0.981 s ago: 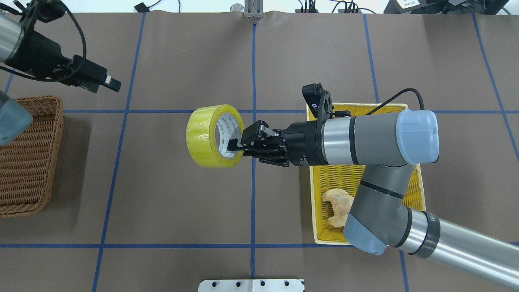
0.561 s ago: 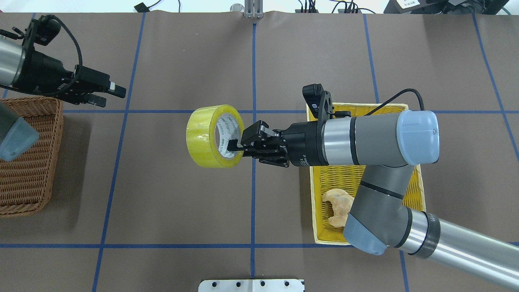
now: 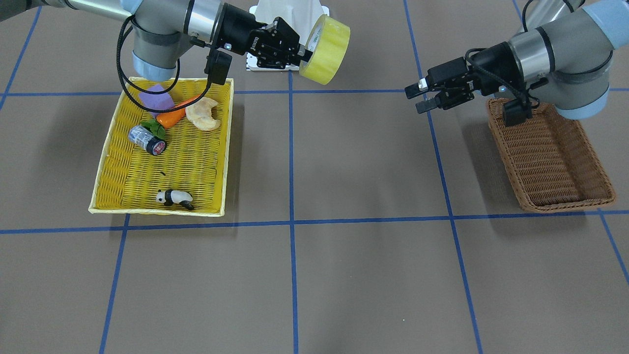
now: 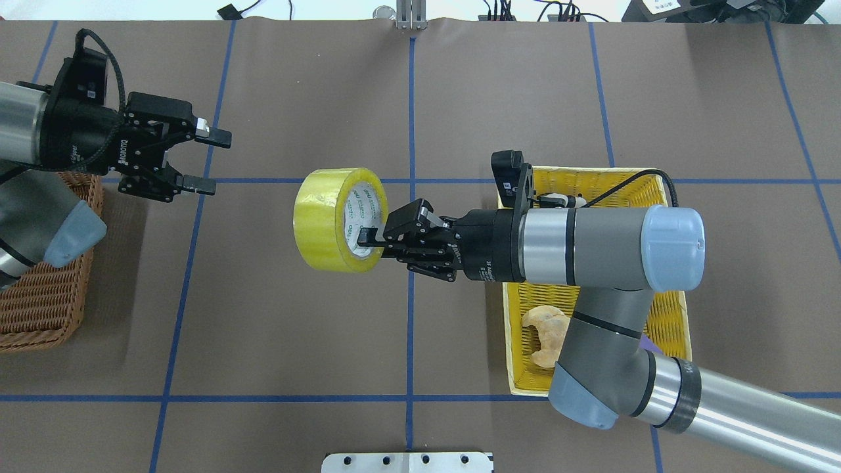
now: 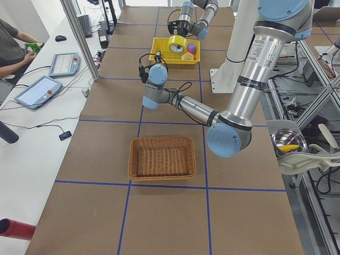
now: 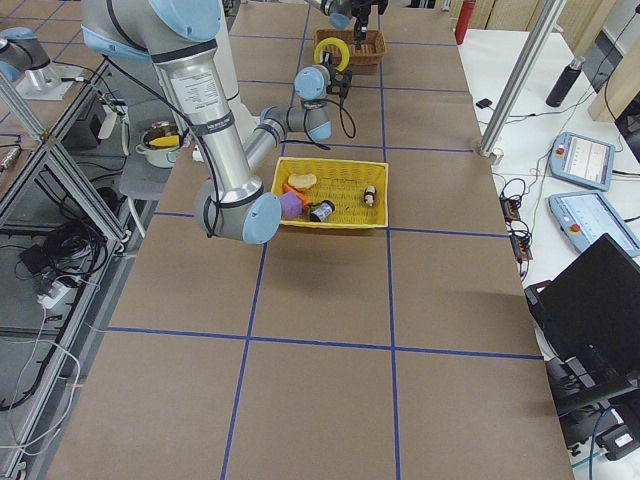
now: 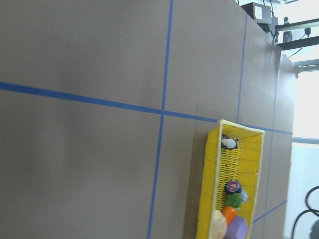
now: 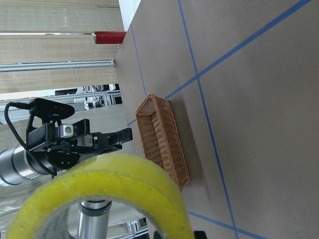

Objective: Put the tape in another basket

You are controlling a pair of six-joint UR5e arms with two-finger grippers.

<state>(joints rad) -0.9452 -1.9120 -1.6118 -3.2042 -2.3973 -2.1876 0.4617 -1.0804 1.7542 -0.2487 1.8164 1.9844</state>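
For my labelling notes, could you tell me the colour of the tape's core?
The tape has a whitish core with green lettering, clearest in the overhead view.

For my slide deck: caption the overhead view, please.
Right gripper holds the tape aloft; open left gripper faces it near the basket.

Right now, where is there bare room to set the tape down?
The basket is empty inside; the left arm hangs over its robot-side end. The table between basket and yellow tray is bare, as is everything on the operators' side of the blue line. Crowded: the tray's robot-side half.
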